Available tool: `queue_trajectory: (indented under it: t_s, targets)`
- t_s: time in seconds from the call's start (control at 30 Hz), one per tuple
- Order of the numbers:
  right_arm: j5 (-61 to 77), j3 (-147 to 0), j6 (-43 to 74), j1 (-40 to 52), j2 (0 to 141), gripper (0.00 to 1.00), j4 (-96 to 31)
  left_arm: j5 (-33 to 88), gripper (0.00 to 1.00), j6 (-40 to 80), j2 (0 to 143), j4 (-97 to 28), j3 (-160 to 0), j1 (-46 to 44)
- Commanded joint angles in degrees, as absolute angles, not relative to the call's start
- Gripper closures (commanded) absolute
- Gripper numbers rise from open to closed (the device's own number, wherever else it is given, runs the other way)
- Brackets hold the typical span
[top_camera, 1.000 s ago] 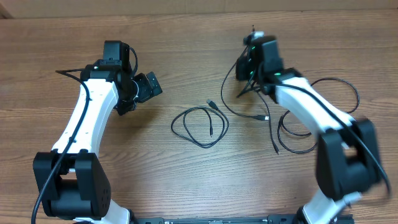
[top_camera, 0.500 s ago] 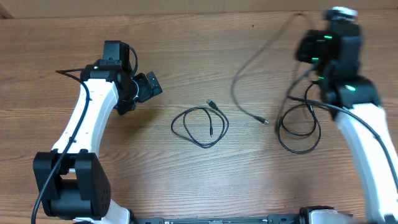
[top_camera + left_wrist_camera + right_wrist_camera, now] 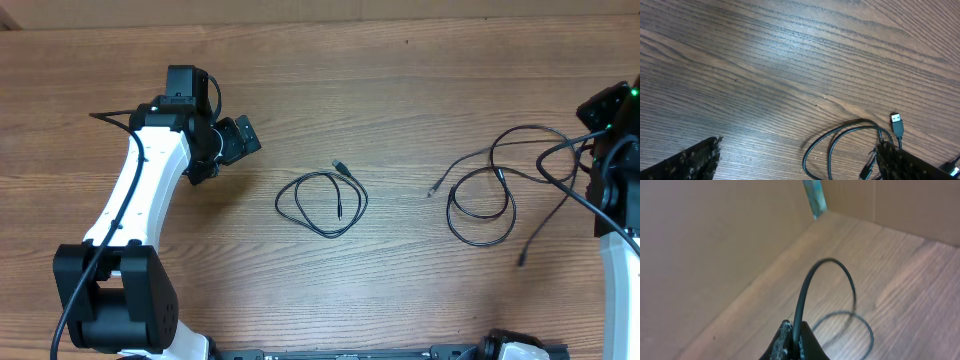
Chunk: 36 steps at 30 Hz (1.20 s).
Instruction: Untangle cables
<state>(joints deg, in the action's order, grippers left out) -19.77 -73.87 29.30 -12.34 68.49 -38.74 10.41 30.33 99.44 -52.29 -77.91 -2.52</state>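
Two black cables lie apart on the wooden table. A small coiled cable (image 3: 322, 203) rests mid-table, and its loop (image 3: 840, 142) and USB plug (image 3: 896, 122) show in the left wrist view. My left gripper (image 3: 236, 140) hovers left of the coil, open, with nothing between its fingers (image 3: 690, 162). A longer looped cable (image 3: 480, 205) sprawls at the right and another cable hangs from my right gripper (image 3: 603, 110) at the frame's right edge. In the right wrist view that gripper (image 3: 799, 340) is shut on the cable (image 3: 807, 290), which arches up from the jaws.
A brown cardboard wall (image 3: 715, 245) stands close to the right gripper, with a strip of bluish tape (image 3: 814, 197) at its corner. The arm bases (image 3: 110, 300) sit along the table's near edge.
My right gripper swept from the upper middle to the far right edge, dragging its cable away to the right. The middle coil and the left arm have not moved.
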Motion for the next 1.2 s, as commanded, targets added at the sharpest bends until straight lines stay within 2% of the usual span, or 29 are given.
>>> queue_trajectory:
  t_s: [0.0,0.03,0.07,0.17,0.27,0.3,0.43,0.7,0.93,1.17]
  targets:
    - [-18.1,-74.3,30.7,-12.5,69.0,0.92,-40.0,9.9,0.0,31.1,100.0,-52.2,-77.5,-2.6]
    - [-17.0,-74.3,30.7,-12.5,69.2,0.86,-40.5,9.9,0.01,31.1,100.0,-52.2,-77.5,-2.6]
    - [-15.8,-74.3,30.7,-12.5,69.4,0.66,-40.9,9.9,0.01,31.1,100.0,-52.2,-77.5,-2.6]
    - [-12.4,-74.3,30.7,-12.5,70.1,0.44,-41.9,9.9,0.01,31.1,100.0,-52.2,-77.5,-2.6]
    - [-10.5,-74.3,30.7,-12.5,71.2,0.07,-42.5,9.9,0.0,31.1,100.0,-52.2,-77.5,-2.6]
    - [-10.2,-74.3,30.7,-12.5,71.8,0.0,-42.7,9.9,0.0,31.1,100.0,-52.2,-77.5,-2.6]
    - [-6.6,-74.3,30.7,-12.5,74.0,0.0,-44.2,9.9,0.01,31.1,100.0,-52.2,-77.5,-2.6]
    - [10.3,-74.2,29.5,-12.4,81.0,0.0,-50.1,9.9,0.0,31.1,100.0,-52.2,-77.5,-2.6]
    - [10.8,-74.2,29.5,-8.7,89.0,0.0,-56.9,9.9,0.0,31.1,100.0,-52.2,-77.5,-2.6]
    - [10.8,-74.2,29.5,-1.5,95.6,0.0,-58.2,9.9,0.0,31.1,100.0,-52.2,-77.5,-2.6]
